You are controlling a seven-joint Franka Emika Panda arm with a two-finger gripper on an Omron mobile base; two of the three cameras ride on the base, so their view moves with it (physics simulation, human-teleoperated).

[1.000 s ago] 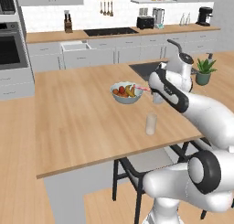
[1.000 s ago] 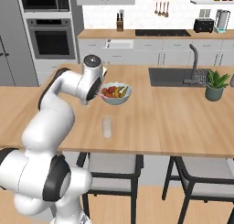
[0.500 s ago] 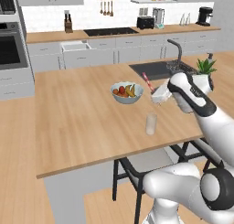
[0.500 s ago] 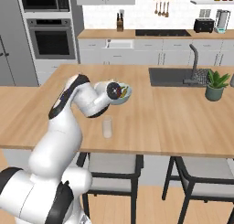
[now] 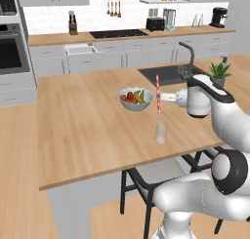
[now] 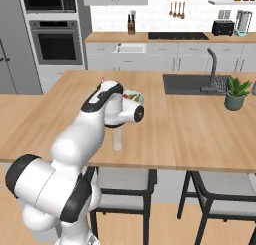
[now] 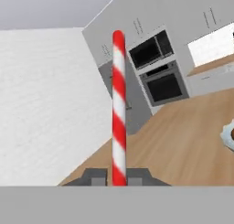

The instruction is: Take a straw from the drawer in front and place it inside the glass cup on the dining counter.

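Observation:
The red-and-white striped straw (image 5: 157,93) stands upright in the air, with my gripper (image 5: 161,97) shut on its lower part. Its bottom end hangs just above and slightly behind the clear glass cup (image 5: 161,132), which stands on the light-wood dining counter (image 5: 83,126). In the hand view the straw (image 7: 119,104) rises between the two dark fingertips (image 7: 95,176) of my gripper (image 7: 118,177). From the right base view my arm hides the grip; the glass cup (image 6: 117,140) shows just below the wrist. The drawer (image 5: 80,49) stands open in the far wall counter, white inside.
A white fruit bowl (image 5: 135,98) sits just behind and left of the glass. The dark sink with faucet (image 5: 188,57) and a potted plant (image 5: 220,73) are at the right of the island. Black stools (image 6: 212,194) stand under its near edge.
The hand has swung round beside the fruit bowl, so the straw went from slanted to upright. Glass and bowl have not moved.

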